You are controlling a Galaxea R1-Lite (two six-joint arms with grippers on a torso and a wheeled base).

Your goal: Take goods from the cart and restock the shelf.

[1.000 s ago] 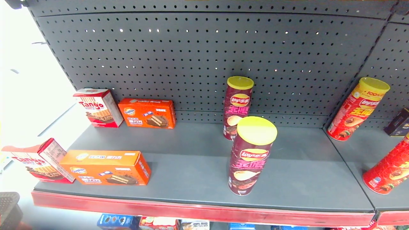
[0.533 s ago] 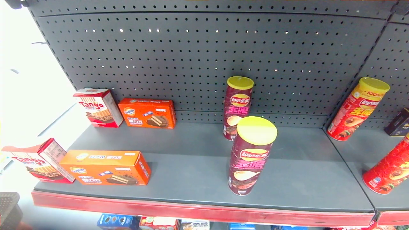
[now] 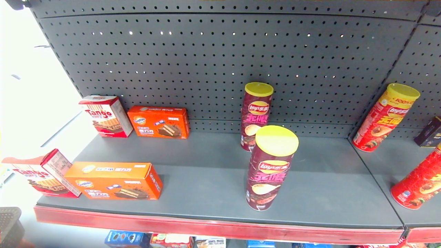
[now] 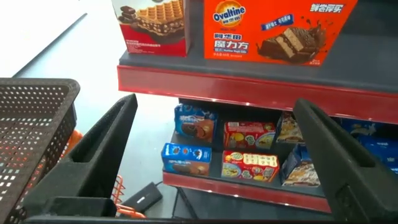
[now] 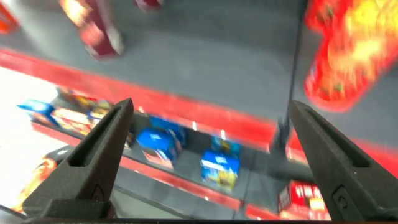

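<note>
Nothing moved; left gripper and right gripper gape empty; cart basket at shelf's 8 o'clock, probably nearer left arm.

The head camera is looking forward and down onto the shelf from fairly near. The left wrist camera is sitting behind the left pincer, peering between its spread fingers at the shelf's red front edge from lower down. The orange box beyond that pincer is also showing in the head view. The right wrist camera is likewise looking out past the wide-apart right pincer, and the red can beyond it is showing in the head view too.
</note>
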